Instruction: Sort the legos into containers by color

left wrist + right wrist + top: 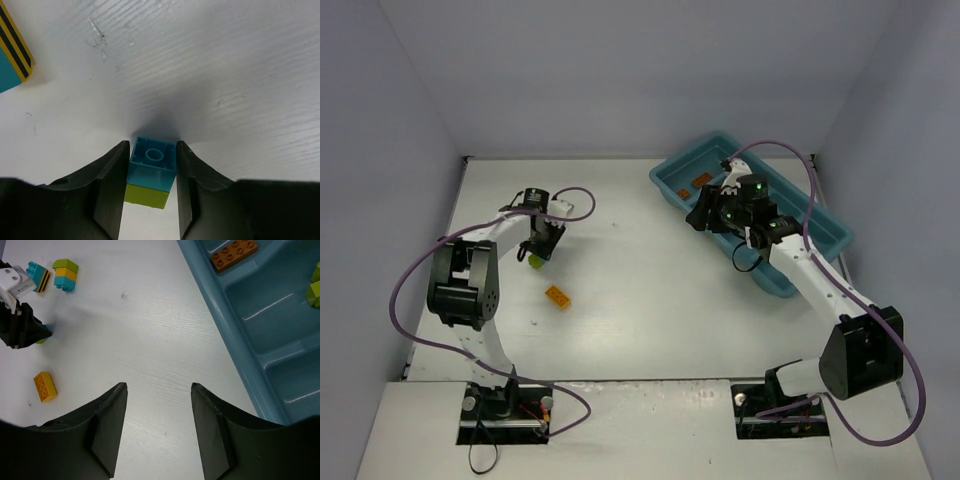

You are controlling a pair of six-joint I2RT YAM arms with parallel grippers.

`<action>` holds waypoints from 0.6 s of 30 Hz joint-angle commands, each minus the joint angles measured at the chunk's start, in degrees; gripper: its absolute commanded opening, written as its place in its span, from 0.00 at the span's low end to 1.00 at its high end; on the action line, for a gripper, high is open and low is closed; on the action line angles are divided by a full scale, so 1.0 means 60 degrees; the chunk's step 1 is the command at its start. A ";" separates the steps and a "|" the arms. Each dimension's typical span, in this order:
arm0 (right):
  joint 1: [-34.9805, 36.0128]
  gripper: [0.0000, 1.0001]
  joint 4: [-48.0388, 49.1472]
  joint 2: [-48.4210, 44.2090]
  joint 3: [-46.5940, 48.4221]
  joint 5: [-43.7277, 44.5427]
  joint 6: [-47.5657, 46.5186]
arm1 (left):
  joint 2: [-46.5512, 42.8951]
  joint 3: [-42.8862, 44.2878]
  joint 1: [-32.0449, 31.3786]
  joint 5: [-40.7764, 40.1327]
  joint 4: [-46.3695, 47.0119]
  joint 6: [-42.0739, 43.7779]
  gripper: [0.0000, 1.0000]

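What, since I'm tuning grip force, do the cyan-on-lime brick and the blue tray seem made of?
Cyan-on-lime studded brick stack: likely hard moulded plastic, smooth, faintly satin; crisp edges and a moulded stud ring. Long teal-blue compartment tray: probably moulded plastic, glossy; its rounded walls show bright light streaks.

The left arm (470, 285) is folded at the elbow with its wrist pointing straight down. The left gripper (538, 252) sits low, with both fingers pressed against the sides of a cyan-and-lime brick stack (152, 159). The right arm (820, 280) stretches forward with the wrist tilted down, and the right gripper (159, 390) hangs in the air with its fingers well apart.
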 commanded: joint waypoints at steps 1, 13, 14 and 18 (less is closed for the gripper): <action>0.0024 0.50 0.0403 -0.0401 0.0015 -0.0183 -0.0089 | -0.0201 0.0506 -0.0082 -0.0064 -0.0028 -0.0319 0.23; 0.0828 0.50 0.1003 -0.0489 0.0206 -0.0989 0.0262 | -0.2001 0.1225 -0.0111 0.2350 0.1007 -0.6833 0.00; 0.0932 0.51 0.1236 -0.0504 0.0206 -0.0931 0.0350 | -0.2149 0.1050 -0.0126 0.2658 0.1345 -0.7536 0.00; 0.1619 0.57 0.1867 -0.0475 0.0249 -0.0682 0.0804 | -0.3143 -0.0339 -0.0491 0.2882 0.3613 -1.1390 0.00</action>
